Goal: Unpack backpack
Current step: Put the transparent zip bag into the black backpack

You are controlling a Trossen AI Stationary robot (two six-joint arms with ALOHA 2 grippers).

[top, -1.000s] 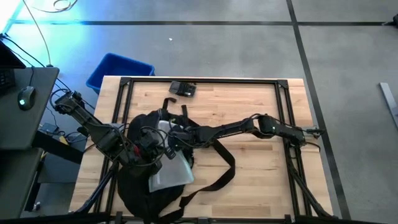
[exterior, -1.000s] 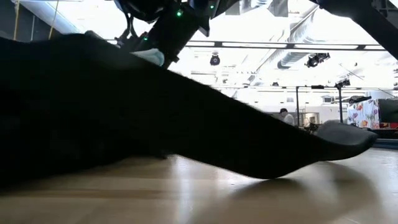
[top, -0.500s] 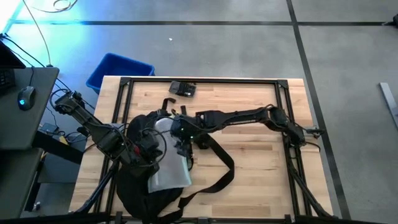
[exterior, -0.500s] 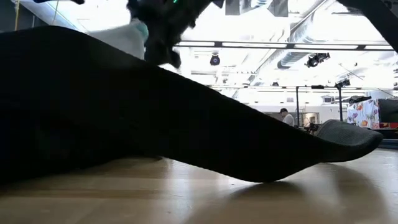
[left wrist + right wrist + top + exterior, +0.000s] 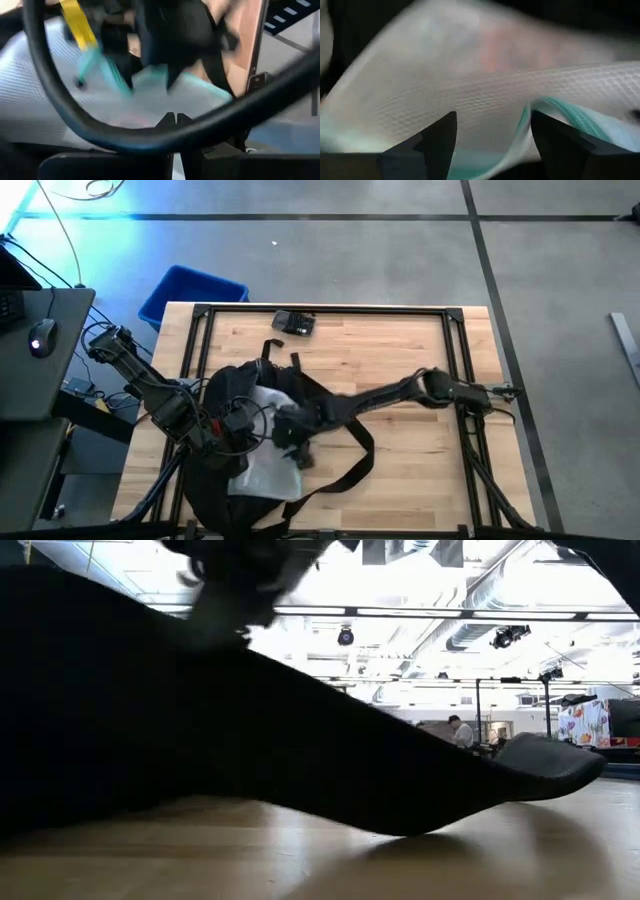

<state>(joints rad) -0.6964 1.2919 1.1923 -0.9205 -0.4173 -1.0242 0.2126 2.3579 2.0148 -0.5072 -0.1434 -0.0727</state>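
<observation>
A: From above, where does the backpack [image 5: 215, 395] lie?

B: On the near left part of the wooden counter [image 5: 400, 350], with one long strap [image 5: 355, 465] curling out to its right. A pale mesh pouch [image 5: 262, 470] shows at its open top.

A: And the arms?

B: The left claw [image 5: 240, 432] sits on the pack beside the pouch, tangled in cable. It is pressed together. The right arm reaches in from the right side, and the right claw [image 5: 290, 442] is over the pouch, smeared by motion. A small black device [image 5: 294, 322] lies near the far edge of the counter, and a blue bin [image 5: 190, 292] stands on the floor beyond the far left corner.

A: The level view?

B: Black fabric of the backpack [image 5: 150, 710] fills the left and slopes down to a strap end [image 5: 550, 765] on the right. A person [image 5: 458, 730] sits far off in the room.

A: The left wrist view?

B: A thick black cable loop [image 5: 165, 135] crosses in front of the mesh pouch [image 5: 55, 95], which has teal trim; a yellow tag [image 5: 77, 22] hangs above it.

A: The right wrist view?

B: The two dark fingers [image 5: 437, 140] stand spread apart, with the mesh pouch [image 5: 470, 95] just beyond them and its teal edge [image 5: 570, 120] between them.
</observation>
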